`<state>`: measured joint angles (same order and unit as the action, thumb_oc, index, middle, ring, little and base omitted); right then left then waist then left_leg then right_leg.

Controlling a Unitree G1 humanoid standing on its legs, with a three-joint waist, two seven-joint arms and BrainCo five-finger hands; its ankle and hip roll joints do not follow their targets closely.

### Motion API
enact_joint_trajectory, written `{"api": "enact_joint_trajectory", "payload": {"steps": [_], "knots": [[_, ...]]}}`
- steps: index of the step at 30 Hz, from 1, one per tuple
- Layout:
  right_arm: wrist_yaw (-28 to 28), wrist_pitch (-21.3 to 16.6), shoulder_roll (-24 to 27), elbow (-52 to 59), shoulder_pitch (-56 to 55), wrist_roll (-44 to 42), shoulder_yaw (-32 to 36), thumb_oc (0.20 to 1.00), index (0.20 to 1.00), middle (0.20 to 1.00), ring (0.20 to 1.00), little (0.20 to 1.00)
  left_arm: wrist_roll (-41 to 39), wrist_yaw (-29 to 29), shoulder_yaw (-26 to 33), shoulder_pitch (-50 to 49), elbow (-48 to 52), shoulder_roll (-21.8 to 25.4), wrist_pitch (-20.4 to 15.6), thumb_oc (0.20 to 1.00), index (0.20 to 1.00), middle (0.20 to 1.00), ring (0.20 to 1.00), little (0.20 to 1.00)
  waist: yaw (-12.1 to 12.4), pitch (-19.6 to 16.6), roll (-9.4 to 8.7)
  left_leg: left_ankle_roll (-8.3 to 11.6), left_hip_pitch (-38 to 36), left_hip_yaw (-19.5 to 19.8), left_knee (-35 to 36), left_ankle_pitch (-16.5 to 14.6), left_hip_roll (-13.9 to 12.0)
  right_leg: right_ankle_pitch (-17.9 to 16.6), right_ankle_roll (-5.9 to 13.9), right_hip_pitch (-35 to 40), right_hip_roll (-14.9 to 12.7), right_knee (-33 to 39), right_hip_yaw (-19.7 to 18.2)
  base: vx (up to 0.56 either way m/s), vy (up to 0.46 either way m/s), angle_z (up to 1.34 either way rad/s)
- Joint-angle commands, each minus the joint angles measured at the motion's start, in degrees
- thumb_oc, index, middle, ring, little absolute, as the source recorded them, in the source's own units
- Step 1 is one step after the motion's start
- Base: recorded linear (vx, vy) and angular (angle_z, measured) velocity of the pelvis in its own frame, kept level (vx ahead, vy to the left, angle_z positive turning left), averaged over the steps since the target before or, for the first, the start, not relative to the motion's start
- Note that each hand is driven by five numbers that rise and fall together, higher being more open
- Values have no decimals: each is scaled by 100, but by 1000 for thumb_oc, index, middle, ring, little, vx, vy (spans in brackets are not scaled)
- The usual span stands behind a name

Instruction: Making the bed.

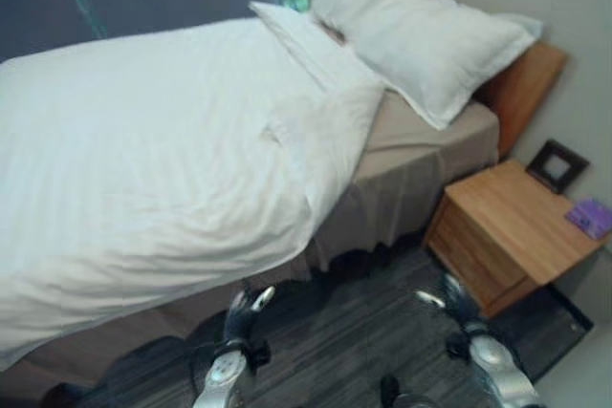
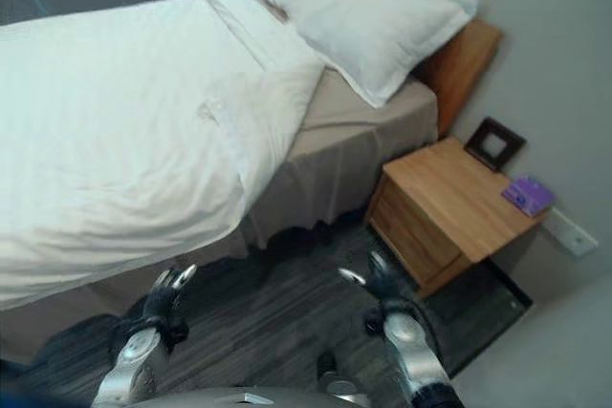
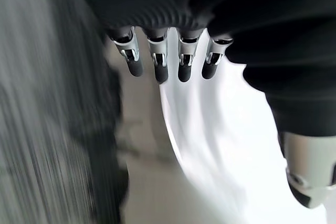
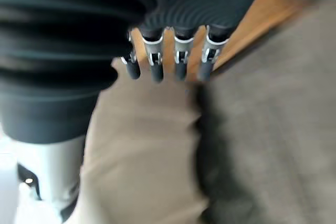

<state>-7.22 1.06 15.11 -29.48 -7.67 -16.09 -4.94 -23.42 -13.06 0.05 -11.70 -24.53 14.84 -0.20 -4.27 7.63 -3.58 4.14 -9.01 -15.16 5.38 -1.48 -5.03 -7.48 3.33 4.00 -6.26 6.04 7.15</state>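
A white duvet (image 1: pixel 143 160) covers most of the bed and hangs over its near side, with a rumpled fold (image 1: pixel 330 126) near the head end. Two white pillows (image 1: pixel 421 35) lie at the head against the wooden headboard (image 1: pixel 521 88). The beige sheet and bed skirt (image 1: pixel 411 169) show bare below the pillows. My left hand (image 1: pixel 244 311) hangs low over the dark floor in front of the bed, fingers straight and holding nothing. My right hand (image 1: pixel 457 301) is low to the right, by the nightstand, also open and apart from the bedding.
A wooden nightstand (image 1: pixel 512 226) stands right of the bed, carrying a dark picture frame (image 1: pixel 557 164) and a purple box (image 1: pixel 590 217). Dark wood floor (image 1: pixel 354 332) lies between me and the bed. A grey wall is behind the nightstand.
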Motion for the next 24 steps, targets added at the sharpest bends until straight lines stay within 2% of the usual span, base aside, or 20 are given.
{"api": "enact_joint_trajectory", "payload": {"steps": [1, 2, 3, 4, 5, 6, 7, 8, 9, 11, 12, 15, 16, 17, 18, 19, 20, 21, 22, 24], "knots": [[-123, -289, 108, 20, 459, -51, 137, 1000, 1000, 1000, 1000, 1000, 534, -86, -2, 534, 205, 318, -231, 1000, 1000, 1000, 1000, 1000, -122, 141, 391, 144, -193, -72, -69, 74, -349, 1014, 147, -424, 66, -1489, 601, -261, 378, 38], [-131, -315, 60, 192, 604, 122, 53, 1000, 1000, 1000, 1000, 1000, 681, -122, -26, 683, 627, 465, -270, 1000, 1000, 1000, 1000, 1000, -162, 310, 378, -82, -306, 27, -38, -119, -177, 444, 583, -1031, -233, -3015, 467, -276, 304, 48], [-184, -316, 57, 264, 705, 352, -9, 1000, 1000, 1000, 1000, 1000, 833, -104, -95, 766, 834, 556, -336, 1000, 1000, 1000, 1000, 1000, -249, 492, 419, -91, -289, 89, -38, -135, -234, 264, 759, -1440, -168, -3483, 142, -196, 248, 38], [-185, -315, 55, 263, 708, 354, -9, 1000, 1000, 1000, 1000, 1000, 834, -103, -93, 767, 835, 556, -336, 1000, 1000, 1000, 1000, 1000, -245, 484, 417, -91, -280, 84, -38, -137, -232, 270, 759, -1459, -169, -3496, 135, -51, 81, 61], [-197, -299, 35, 348, 723, 375, 60, 1000, 1000, 1000, 1000, 1000, 877, -60, -26, 736, 959, 589, -389, 1000, 1000, 1000, 1000, 1000, -240, 456, 391, -13, -310, 57, -38, -188, -234, 392, 672, -1459, -345, -2872, 305, 205, -81, 36], [-218, -301, 65, 448, 749, 353, 86, 1000, 1000, 1000, 1000, 1000, 824, 14, 25, 743, 1048, 621, -398, 1000, 1000, 1000, 1000, 1000, -249, 406, 328, 109, -338, 13, -38, -221, -281, 448, 534, -1355, -471, -1647, 506, 200, -83, 41], [-218, -301, 63, 448, 750, 352, 86, 1000, 1000, 1000, 1000, 1000, 824, 14, 26, 743, 1048, 624, -397, 1000, 1000, 1000, 1000, 1000, -257, 403, 331, 111, -326, 21, -38, -208, -289, 410, 527, -1335, -461, -1591, 522, 242, -142, 27], [-232, -302, 102, 490, 755, 364, 83, 1000, 1000, 1000, 1000, 1000, 779, 27, 41, 768, 1089, 630, -399, 1000, 1000, 1000, 1000, 1000, -284, 382, 289, 166, -337, 37, -38, -218, -296, 269, 520, -1351, -477, -1041, 529, 303, -191, 35], [-245, -319, 144, 655, 728, 475, 72, 1000, 1000, 1000, 1000, 1000, 702, 34, 104, 903, 1188, 700, -421, 1000, 1000, 1000, 1000, 1000, -336, 391, 246, 295, -491, 86, -38, -313, -420, 76, 610, -1467, -438, -142, 463, 301, -191, 22], [-256, -324, 160, 752, 713, 552, 72, 1000, 1000, 1000, 1000, 1000, 673, 58, 100, 946, 1257, 743, -466, 1000, 1000, 1000, 1000, 1000, -349, 367, 225, 355, -553, 144, -38, -342, -469, 48, 649, -1544, -528, -120, 325, 308, -220, 8], [-264, -324, 222, 845, 720, 725, 50, 1000, 1000, 1000, 1000, 1000, 593, 71, 131, 979, 1293, 758, -590, 1000, 1000, 1000, 1000, 1000, -338, 314, 175, 422, -809, 142, -38, -467, -532, -41, 665, -1517, -547, -192, 238, 318, -222, 22], [-257, -337, 251, 849, 765, 806, 15, 1000, 1000, 1000, 1000, 1000, 552, 84, 146, 990, 1333, 728, -636, 1000, 1000, 1000, 1000, 1000, -312, 264, 185, 455, -1024, 135, -138, -388, -601, -82, 614, -1383, -463, -209, 210, 278, -188, 24], [-242, -350, 403, 903, 879, 954, -82, 1000, 1000, 1000, 1000, 1000, 371, 89, 172, 971, 1425, 659, -722, 1000, 1000, 1000, 1000, 1000, -301, 231, 265, 586, -781, 259, -1131, 135, -871, -81, 437, -1132, -252, -182, 258, 421, -322, 11], [-242, -349, 402, 903, 882, 954, -84, 1000, 1000, 1000, 1000, 1000, 372, 90, 175, 971, 1425, 660, -721, 1000, 1000, 1000, 1000, 1000, -318, 210, 253, 588, -741, 280, -1136, 150, -863, -92, 430, -1155, -266, -177, 269, 359, -358, 8], [-267, -366, 487, 880, 981, 1053, -168, 1000, 1000, 1000, 1000, 1000, 258, 47, 205, 990, 1391, 606, -725, 1000, 1000, 1000, 1000, 1000, -273, 228, 265, 602, -362, 425, -1899, 568, -998, 8, 259, -912, -154, -114, 304, 243, -393, 11], [-345, -374, 597, 897, 1158, 1061, -218, 1000, 1000, 1000, 1000, 1000, 128, -24, 194, 1090, 1378, 616, -771, 1000, 1000, 1000, 1000, 1000, -148, 404, 170, 515, 309, 610, -3032, 1083, -1084, 252, -20, -559, -85, -104, 425, 334, -501, 11], [-391, -363, 666, 895, 1215, 1039, -212, 1000, 1000, 1000, 1000, 1000, 76, -51, 147, 1175, 1355, 643, -780, 1000, 1000, 1000, 1000, 1000, -86, 531, 127, 447, 506, 482, -3265, 1052, -1114, 338, -92, -416, -76, -104, 466, 383, -469, 6], [-420, -361, 735, 909, 1278, 1042, -179, 1000, 1000, 1000, 1000, 1000, 6, -90, 130, 1228, 1340, 665, -803, 1000, 1000, 1000, 1000, 1000, -96, 562, 114, 482, 545, 204, -3329, 997, -1280, 480, -77, -304, -82, -104, 517, 290, -269, -22], [-417, -327, 787, 841, 1356, 1052, -176, 1000, 1000, 1000, 1000, 1000, -25, -78, 126, 1284, 1291, 660, -807, 1000, 1000, 1000, 1000, 1000, 8, 661, 66, 412, 718, 94, -3367, 868, -1156, 492, -109, -234, -134, -104, 500, 318, -181, -45], [-431, -258, 905, 850, 1465, 1037, -143, 1000, 1000, 1000, 1000, 1000, -43, -171, 170, 1326, 1194, 634, -825, 1000, 1000, 1000, 1000, 1000, 71, 670, 38, 369, 1152, -81, -3226, 392, -693, 591, -39, -77, -190, -104, 476, 388, -78, -25]]}}
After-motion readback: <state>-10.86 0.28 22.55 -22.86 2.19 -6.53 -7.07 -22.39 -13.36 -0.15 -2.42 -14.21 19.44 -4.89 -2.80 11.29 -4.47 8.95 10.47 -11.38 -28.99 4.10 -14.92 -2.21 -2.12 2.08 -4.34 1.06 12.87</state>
